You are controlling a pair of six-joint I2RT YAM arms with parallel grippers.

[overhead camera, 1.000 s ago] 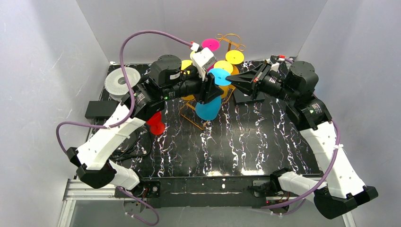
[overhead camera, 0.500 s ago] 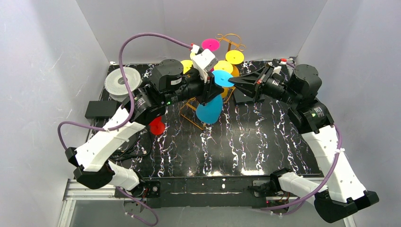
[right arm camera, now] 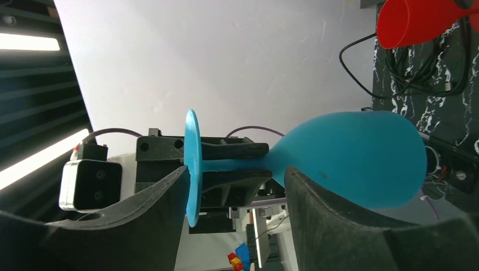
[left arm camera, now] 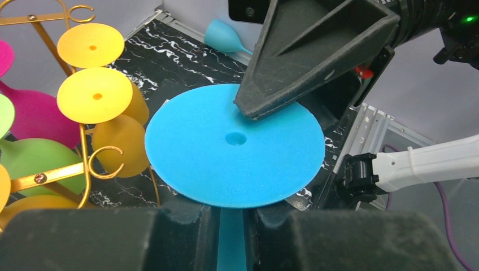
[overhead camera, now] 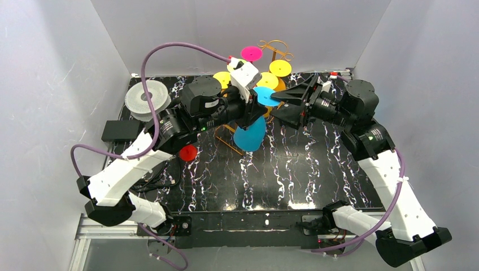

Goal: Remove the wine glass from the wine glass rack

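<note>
hovering over marbled table [overhead camera: 294, 175] between white walls [overhead camera: 56, 84], left jaws clamp wine glass [overhead camera: 250, 137], right jaws apart.

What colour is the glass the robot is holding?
The glass is bright blue, best seen in the right wrist view.

wine glass rack [left arm camera: 56, 170] crowding behind blue wine glass [overhead camera: 250, 135], right gripper [overhead camera: 274, 106] straddling its stem, open tabletop [overhead camera: 294, 175] in front
</note>
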